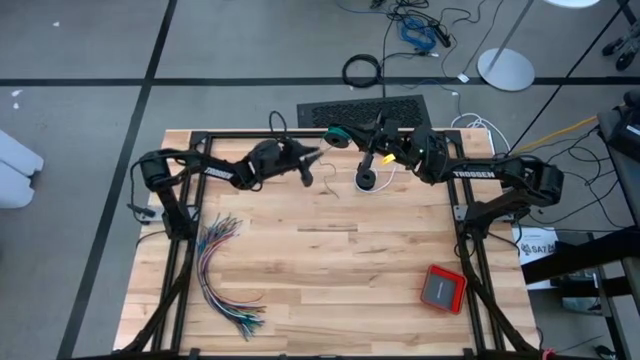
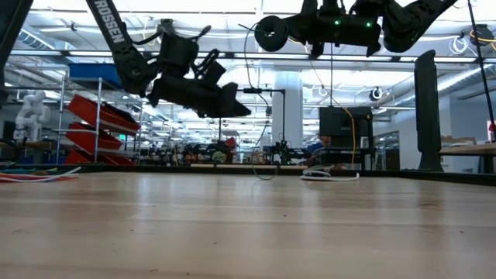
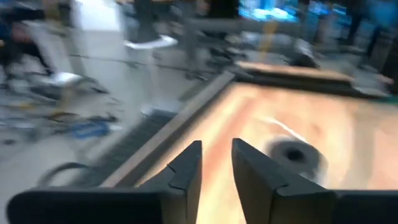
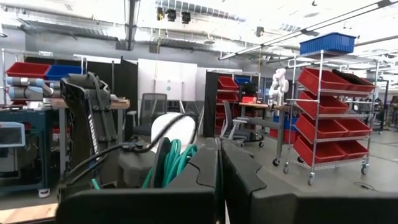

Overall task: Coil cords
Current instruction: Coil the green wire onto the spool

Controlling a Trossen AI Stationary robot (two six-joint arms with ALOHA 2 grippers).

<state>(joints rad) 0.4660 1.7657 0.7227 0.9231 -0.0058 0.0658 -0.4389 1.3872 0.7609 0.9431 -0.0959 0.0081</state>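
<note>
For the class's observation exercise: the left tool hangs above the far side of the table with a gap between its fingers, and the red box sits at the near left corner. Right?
Not quite. The red box sits near the table's near right corner, as the high view shows; the many-coloured wires lie at the near left. The rest stands: the left tool hangs above the far side, fingers apart.

- Left gripper (image 1: 318, 157) raised above table (image 1: 330, 270), near far edge, left of centre.
- Right gripper (image 1: 352, 131) raised at far edge, just right of left gripper, coiled cord (image 1: 338, 135) at its tip.
- Second coiled cord (image 1: 367, 179) on table below right arm.
- Wire bundle (image 1: 222, 275) near left edge.
- Small box (image 1: 442, 288) near right front corner.
</note>
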